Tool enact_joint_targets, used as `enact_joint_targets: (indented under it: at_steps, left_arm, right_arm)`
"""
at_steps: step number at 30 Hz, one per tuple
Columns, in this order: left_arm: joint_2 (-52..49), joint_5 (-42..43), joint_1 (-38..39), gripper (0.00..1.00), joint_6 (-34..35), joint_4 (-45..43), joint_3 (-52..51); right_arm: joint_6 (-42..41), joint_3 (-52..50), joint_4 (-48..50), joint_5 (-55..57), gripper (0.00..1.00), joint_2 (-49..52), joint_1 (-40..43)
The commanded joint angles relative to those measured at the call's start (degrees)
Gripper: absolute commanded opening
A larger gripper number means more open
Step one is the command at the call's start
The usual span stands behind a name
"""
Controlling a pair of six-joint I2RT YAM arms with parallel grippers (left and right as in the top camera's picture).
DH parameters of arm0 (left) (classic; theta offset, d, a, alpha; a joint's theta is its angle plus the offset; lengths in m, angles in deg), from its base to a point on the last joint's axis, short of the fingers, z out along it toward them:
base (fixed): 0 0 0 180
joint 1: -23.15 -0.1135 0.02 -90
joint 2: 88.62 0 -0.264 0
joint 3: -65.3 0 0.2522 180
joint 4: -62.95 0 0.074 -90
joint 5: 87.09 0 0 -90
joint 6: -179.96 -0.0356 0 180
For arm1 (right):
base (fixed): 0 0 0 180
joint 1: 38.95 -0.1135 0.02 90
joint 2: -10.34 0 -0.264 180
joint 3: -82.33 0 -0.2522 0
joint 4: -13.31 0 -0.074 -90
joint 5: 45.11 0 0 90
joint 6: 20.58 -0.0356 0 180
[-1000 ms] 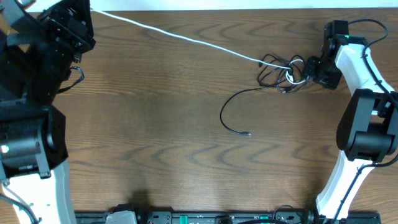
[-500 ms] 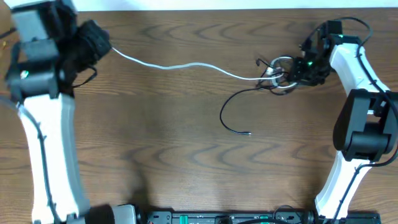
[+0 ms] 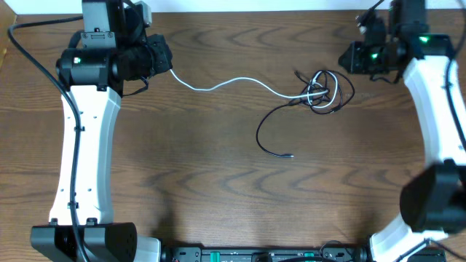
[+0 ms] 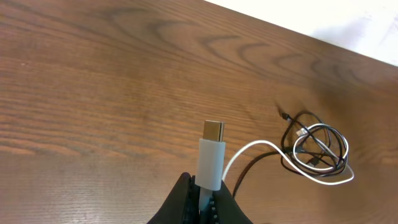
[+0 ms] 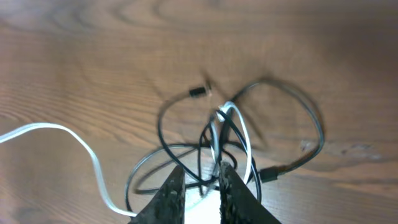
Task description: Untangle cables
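Near the surface's far right corner, the cables (image 3: 325,89) risked knotting tighter if the left claw (image 4: 203,186), clamped on the plug (image 4: 210,155) of the white cable (image 3: 233,81), pulled hard. The right claw (image 5: 200,175) stood at a narrow gap; its hold could not be told. Black loops lay loose, one tail (image 3: 271,138) curling toward the middle.

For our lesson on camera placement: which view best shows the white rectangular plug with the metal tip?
The left wrist view: the white rectangular plug sits close and sharp, clamped in the left tool. Overhead, the tool hides it; only its thin white cord shows. The right wrist view shows cord only.
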Motion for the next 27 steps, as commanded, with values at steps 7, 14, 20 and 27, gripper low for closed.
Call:
enact_joint_targets:
  at_steps: [7,14,20,27]
  left_arm:
    - [-0.55,-1.51,3.69,0.12,-2.21,-0.24,-1.77]
    - [-0.90,-1.66,3.63,0.25,-2.21,-1.40,-1.77]
    - [-1.53,-1.64,3.63,0.49,-2.21,-0.87,-1.77]
    - [-1.60,-1.18,3.72,0.49,-2.21,-0.90,-1.77]
  right_arm:
    - [-1.03,0.09,-3.06,1.81,0.32,-1.01,-3.30]
    - [4.81,0.07,-8.35,8.04,0.52,-0.28,-6.21]
    - [-0.09,0.07,-8.31,13.27,0.56,0.09,-6.05]
    - [-5.11,0.04,-9.88,19.56,0.56,2.84,-6.08]
